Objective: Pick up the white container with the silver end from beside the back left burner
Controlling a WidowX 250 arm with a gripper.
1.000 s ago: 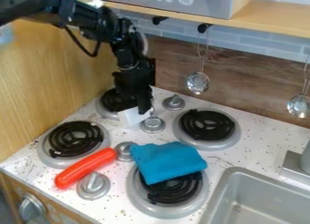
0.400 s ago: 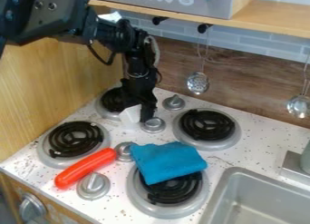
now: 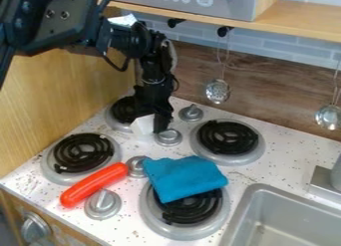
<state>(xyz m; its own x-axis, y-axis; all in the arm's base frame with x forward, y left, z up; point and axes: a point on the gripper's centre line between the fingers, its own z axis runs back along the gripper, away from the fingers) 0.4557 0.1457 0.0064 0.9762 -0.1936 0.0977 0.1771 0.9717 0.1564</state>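
1. The white block (image 3: pixel 142 125) is seen at the tool's (image 3: pixel 156 122) lower end; whether the tool is parted or clamped cannot be told.
2. Light, stiff handling is expected; opposite sides are best gripped, around mid-height.

Black arm (image 3: pixel 50 23) positioned at upper left of view, extended rightward. Thick link (image 3: pixel 60 13) studded with exposed bolts. Slimmer wrist section (image 3: pixel 126 40) joined at link's right end, bent downward beyond. Dark cable (image 3: pixel 120 66) looped beneath. Gripper (image 3: pixel 156 122) suspended below wrist section, directed steeply downward, near view centre.
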